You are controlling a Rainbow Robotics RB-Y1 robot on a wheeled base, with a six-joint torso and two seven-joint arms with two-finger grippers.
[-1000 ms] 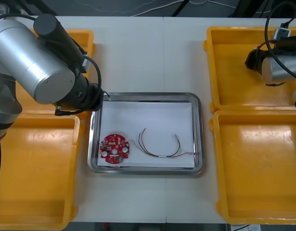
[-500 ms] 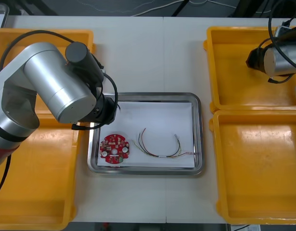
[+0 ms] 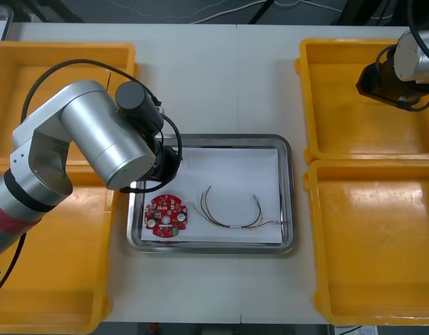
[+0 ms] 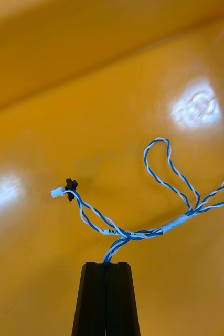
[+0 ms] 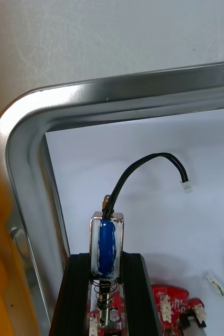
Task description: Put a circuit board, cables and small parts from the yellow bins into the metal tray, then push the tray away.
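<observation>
Front view: over the last second the left arm (image 3: 102, 139) has swung in from the far left yellow bin (image 3: 33, 63) and now hangs over the far left corner of the metal tray (image 3: 287, 195). The right arm (image 3: 402, 70) has drawn a little farther back over the far right bin (image 3: 340, 105). Inside the tray nothing has shifted: the red circuit board (image 3: 167, 216) lies at the near left, and the red and yellow cable (image 3: 231, 213) curves across the middle, apart from the board. The left wrist view tells what the arm covers from above. The left gripper (image 5: 107, 257) is clamped on a small metal part (image 5: 107, 247) with a blue wrapped body, and a black cable (image 5: 138, 163) arches up from that part to a small white plug. They are held above the tray's white floor, just inside its rounded corner and close to the board. The right wrist view shows the right gripper (image 4: 107, 265) pinched tight on a twisted blue and white cable (image 4: 159, 210). Its loops and its black and white plug end spread out beyond the fingers, over the bin floor.
</observation>
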